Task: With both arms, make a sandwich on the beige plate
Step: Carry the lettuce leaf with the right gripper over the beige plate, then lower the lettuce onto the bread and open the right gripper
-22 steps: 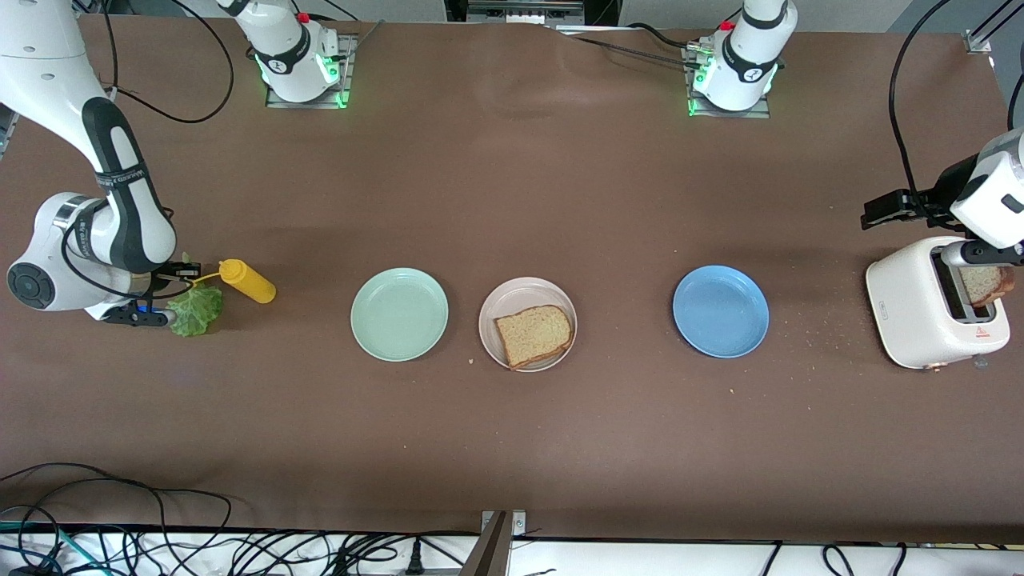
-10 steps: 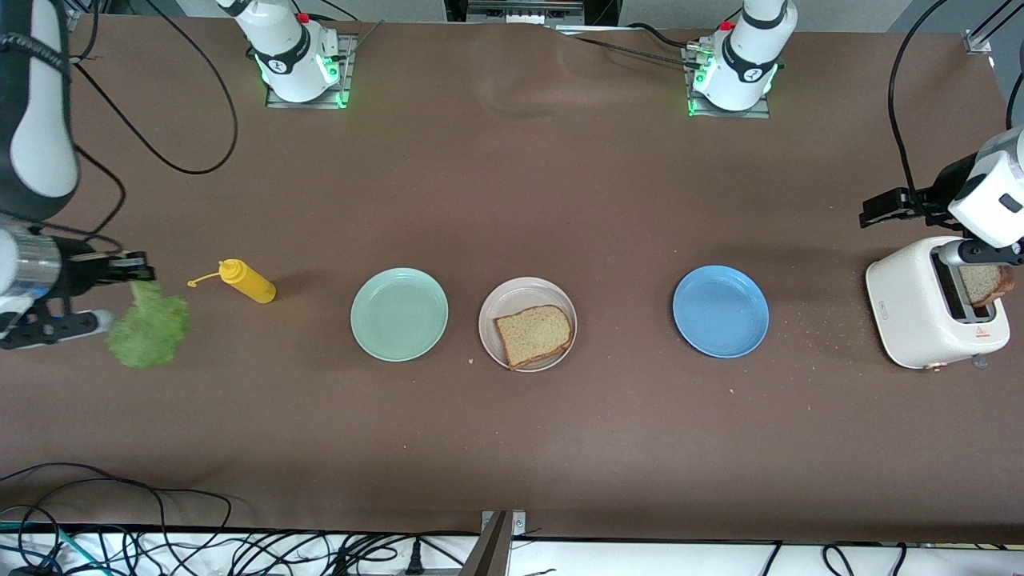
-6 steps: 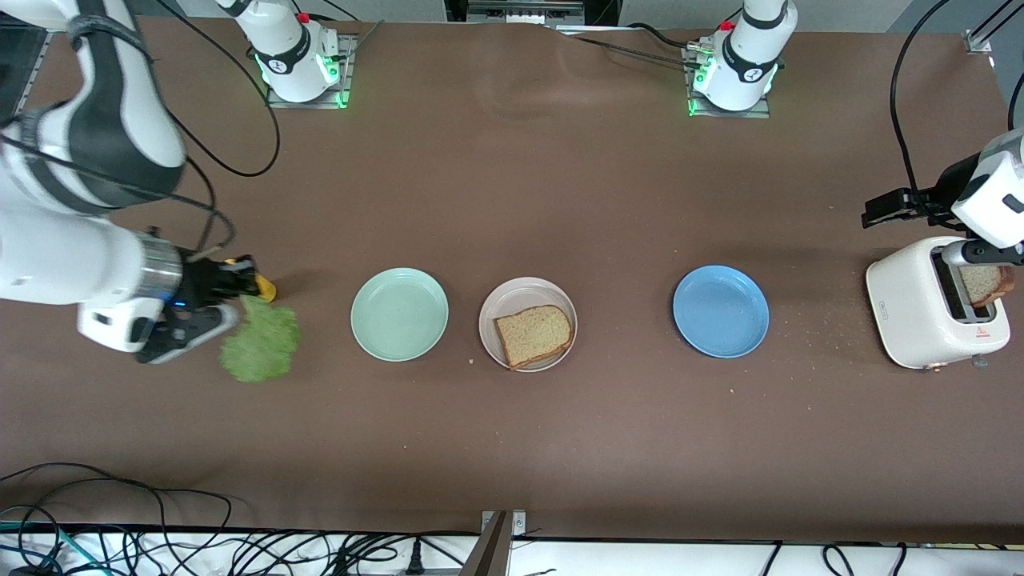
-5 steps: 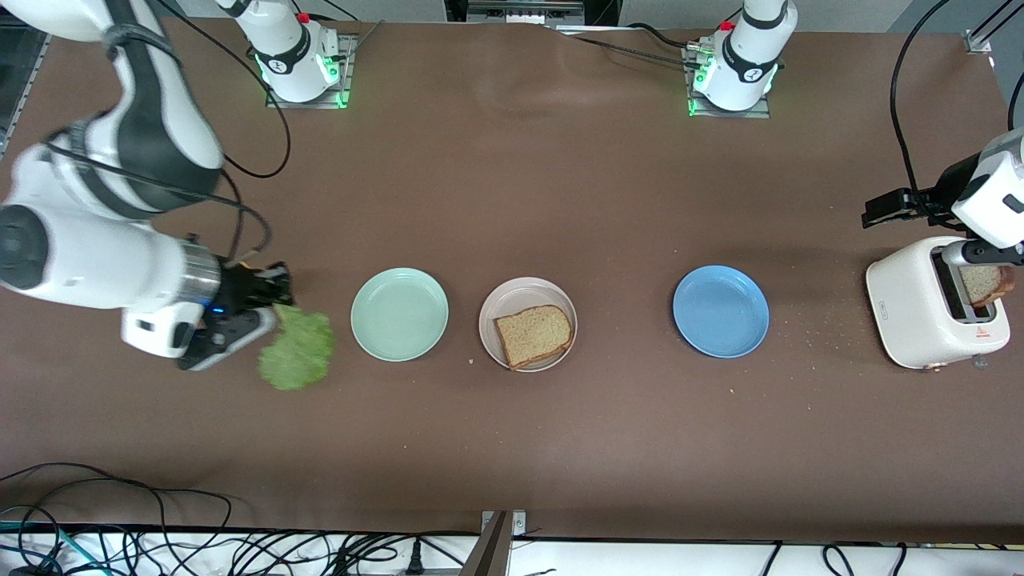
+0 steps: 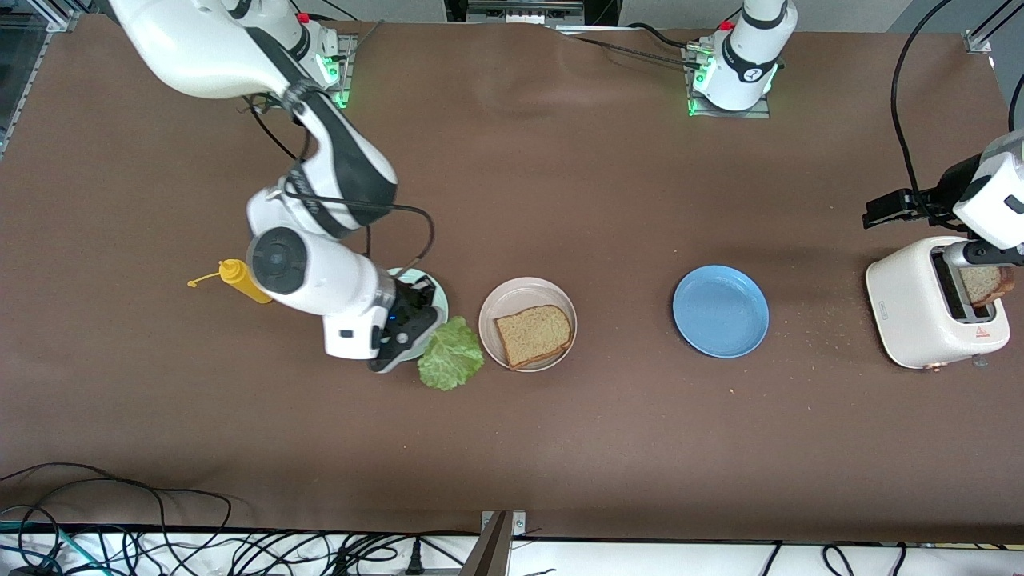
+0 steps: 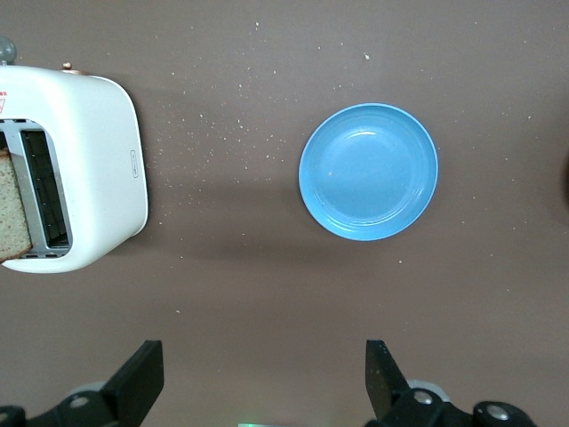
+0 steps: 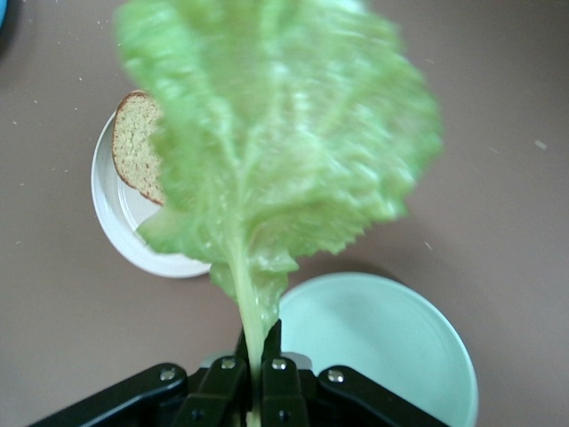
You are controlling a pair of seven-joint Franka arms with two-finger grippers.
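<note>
One bread slice (image 5: 534,334) lies on the beige plate (image 5: 504,298) near the middle of the table, the only layer of the sandwich laid so far. Just beside that plate, toward the right arm's end, the right gripper (image 5: 416,324) hangs over the mint-green plate (image 5: 432,286), its fingers pinched on the stem of a lettuce leaf (image 5: 450,365) that droops in the air. The grip is thin and low on the stem, so the floppy leaf could swing, slip free, or land half off the bread. A blue plate (image 5: 720,311) lies toward the left arm's end. Farther that way, the left gripper (image 6: 265,382) waits with fingers spread above the table by the toaster (image 5: 920,308), where a second slice (image 5: 986,284) stands in a slot.
</note>
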